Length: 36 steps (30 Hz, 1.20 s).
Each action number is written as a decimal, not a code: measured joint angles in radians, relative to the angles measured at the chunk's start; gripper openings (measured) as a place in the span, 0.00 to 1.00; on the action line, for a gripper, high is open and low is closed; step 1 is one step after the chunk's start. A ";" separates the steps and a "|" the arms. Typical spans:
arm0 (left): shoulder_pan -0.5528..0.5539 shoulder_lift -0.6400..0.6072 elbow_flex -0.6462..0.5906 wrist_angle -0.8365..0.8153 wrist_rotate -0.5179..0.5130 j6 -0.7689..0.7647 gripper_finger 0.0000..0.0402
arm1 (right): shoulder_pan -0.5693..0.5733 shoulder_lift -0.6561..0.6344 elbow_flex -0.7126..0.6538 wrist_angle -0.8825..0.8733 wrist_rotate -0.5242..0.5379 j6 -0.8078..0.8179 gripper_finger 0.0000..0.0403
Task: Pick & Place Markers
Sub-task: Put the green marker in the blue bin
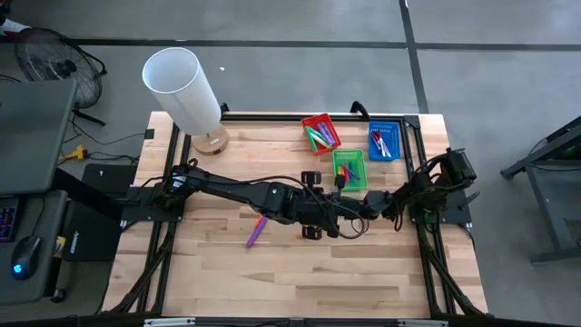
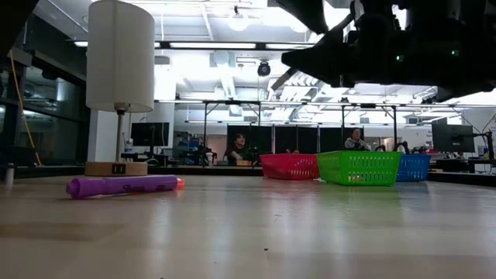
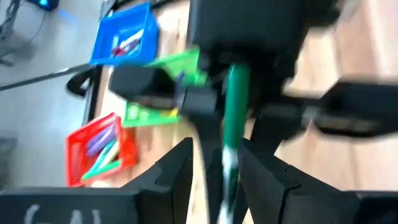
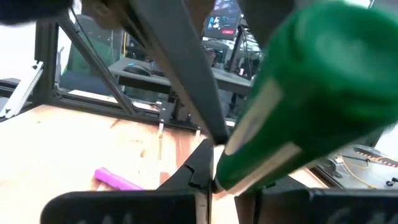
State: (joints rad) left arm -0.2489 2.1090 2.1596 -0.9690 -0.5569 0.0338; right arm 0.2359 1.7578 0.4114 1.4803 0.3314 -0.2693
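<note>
A green marker (image 3: 235,81) hangs in the air between my two grippers over the middle of the table. My right gripper (image 4: 214,183) is shut on it. My left gripper (image 3: 216,163) is open; its fingers stand on either side of the marker's pale end, with a gap showing on one side. In the high view the two grippers meet tip to tip, left (image 1: 334,208) and right (image 1: 354,208). A purple marker (image 1: 257,229) lies flat on the wood to the near left of them and also shows in the low view (image 2: 124,185). My right gripper pinches the green marker (image 4: 298,93) between its two fingers. The left wrist view shows its fingers (image 3: 193,99) lying across the barrel. The marker is lifted clear of the table.
Three small trays stand at the far right of the table: red (image 1: 320,133), green (image 1: 349,169) and blue (image 1: 383,143), each holding markers. A lamp with a white shade (image 1: 184,86) stands at the far left. Bare wood lies toward the near edge.
</note>
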 joint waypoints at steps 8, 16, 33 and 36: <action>-0.020 -0.036 -0.002 -0.254 -0.135 -0.115 0.31 | 0.000 0.000 0.000 -0.029 0.070 0.027 0.06; -0.036 -0.050 -0.001 -0.593 -0.280 -0.417 0.31 | -0.025 -0.068 -0.001 -0.180 0.119 0.100 0.06; -0.053 -0.078 -0.290 -0.570 -0.443 -0.598 0.31 | -0.337 -0.660 0.272 -1.590 0.064 0.491 0.06; -0.053 -0.151 -0.377 -0.476 -0.450 -0.585 0.31 | -0.413 -0.689 0.355 -1.772 0.025 0.505 0.06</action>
State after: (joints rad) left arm -0.3016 1.9581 1.7822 -1.4449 -1.0065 -0.5513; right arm -0.1766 1.0686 0.7669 -0.2914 0.3567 0.2359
